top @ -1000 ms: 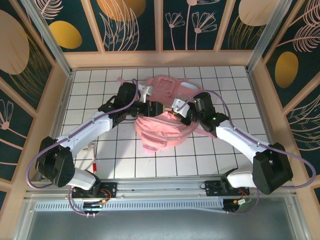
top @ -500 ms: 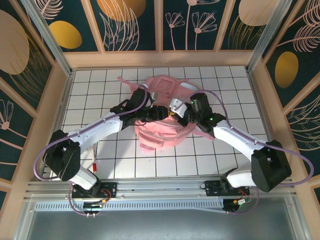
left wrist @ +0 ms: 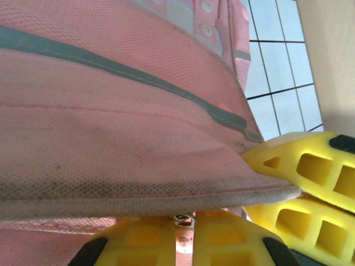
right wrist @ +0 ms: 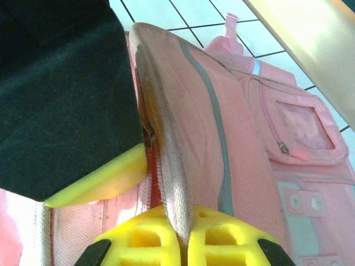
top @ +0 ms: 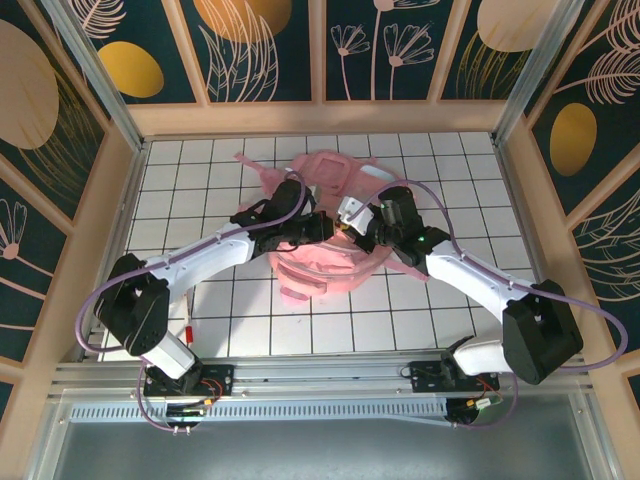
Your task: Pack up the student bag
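- A thin red stick [top: 187, 324] lies on the white tiled tabletop [top: 220, 160], near the left arm's base and well apart from everything else.
- The left arm [top: 205, 255] reaches in from the left, over the tiles, up to the middle of the tabletop.
- The left gripper [top: 322, 228] is at the middle of the bag. Its yellow fingers [left wrist: 138, 244] are squeezed together on the thick rim of the bag, and a small shiny metal bit sits between them.
- The student bag [top: 330, 270] is big, soft and pink. It lies in the middle of the tabletop, a bit toward the back, under the two grippers. Its rim is lifted up where the grippers meet it. It has pale grey stripes [left wrist: 138, 75] and a see-through front pocket [right wrist: 302, 130] with a zip. A pink strap [top: 250, 163] sticks out at the back left.
- The right gripper [right wrist: 186, 228] is just beside the left one, on the same rim. Its yellow fingers are pinched tight on the fold of pink cloth.
- The right arm [top: 480, 280] comes in from the right side.
- Wooden walls with dark flower pictures [top: 380, 50] stand around the tabletop.
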Controlling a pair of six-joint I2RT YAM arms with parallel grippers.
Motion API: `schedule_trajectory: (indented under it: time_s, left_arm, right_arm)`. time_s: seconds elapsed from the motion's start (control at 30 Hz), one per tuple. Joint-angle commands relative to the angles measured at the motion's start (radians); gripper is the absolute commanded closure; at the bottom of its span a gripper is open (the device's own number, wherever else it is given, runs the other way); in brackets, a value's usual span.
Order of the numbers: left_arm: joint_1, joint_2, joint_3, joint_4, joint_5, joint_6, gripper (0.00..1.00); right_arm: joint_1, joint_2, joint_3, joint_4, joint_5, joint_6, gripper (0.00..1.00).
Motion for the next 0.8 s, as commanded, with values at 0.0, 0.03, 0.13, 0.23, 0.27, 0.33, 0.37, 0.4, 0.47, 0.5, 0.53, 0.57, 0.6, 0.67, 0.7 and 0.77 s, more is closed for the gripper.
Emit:
schedule_trajectory:
  time_s: [0.0,0.03,0.13,0.23,0.27,0.33,0.37,0.4,0.47,0.5,0.53,0.57,0.6,0.67,0.7,0.77]
  left_arm:
    - [0.006,-0.048,0.015,-0.069,-0.054,0.076,1.00]
    - [0.012,-0.060,0.001,-0.062,-0.017,0.097,1.00]
    - [0.034,-0.089,-0.041,-0.049,0.071,0.108,1.00]
    - [0.088,-0.119,-0.087,-0.037,0.139,0.087,1.00]
    - [0.109,-0.132,-0.099,-0.036,0.147,0.090,1.00]
    - [0.154,-0.165,-0.119,-0.048,0.142,0.107,1.00]
    - [0.172,-0.182,-0.125,-0.051,0.141,0.121,1.00]
    - [0.191,-0.197,-0.128,-0.059,0.131,0.142,1.00]
    - [0.218,-0.225,-0.126,-0.084,0.103,0.191,1.00]
    - [0.229,-0.237,-0.126,-0.094,0.087,0.221,1.00]
    - [0.238,-0.249,-0.126,-0.104,0.064,0.259,1.00]
    - [0.240,-0.259,-0.131,-0.112,0.028,0.291,1.00]
    - [0.242,-0.272,-0.142,-0.119,-0.033,0.332,1.00]
    - [0.248,-0.302,-0.180,-0.110,-0.165,0.414,1.00]
    - [0.252,-0.315,-0.216,-0.098,-0.217,0.474,1.00]
    - [0.256,-0.325,-0.249,-0.088,-0.256,0.582,1.00]
  right_arm:
    - [0.005,-0.058,0.003,0.103,-0.016,-0.040,1.00]
    - [-0.003,-0.062,-0.004,0.104,-0.012,-0.046,1.00]
    - [-0.017,-0.071,-0.012,0.099,0.003,-0.070,1.00]
    - [-0.024,-0.072,-0.012,0.073,0.030,-0.125,1.00]
    - [-0.026,-0.073,-0.012,0.063,0.033,-0.142,1.00]
    - [-0.027,-0.077,-0.010,0.032,0.034,-0.188,1.00]
    - [-0.027,-0.079,-0.007,0.018,0.032,-0.202,1.00]
    - [-0.029,-0.081,-0.005,-0.004,0.025,-0.230,1.00]
    - [-0.029,-0.083,0.002,-0.042,0.029,-0.281,1.00]
    - [-0.029,-0.086,0.002,-0.055,0.038,-0.302,1.00]
    - [-0.029,-0.090,-0.003,-0.058,0.052,-0.321,1.00]
    - [-0.029,-0.095,-0.008,-0.061,0.062,-0.335,1.00]
    - [-0.029,-0.101,-0.011,-0.071,0.063,-0.353,1.00]
    - [-0.067,-0.121,-0.015,-0.092,0.018,-0.383,1.00]
    - [-0.081,-0.133,-0.014,-0.104,-0.028,-0.395,1.00]
    - [-0.098,-0.145,-0.003,-0.151,-0.112,-0.465,1.00]
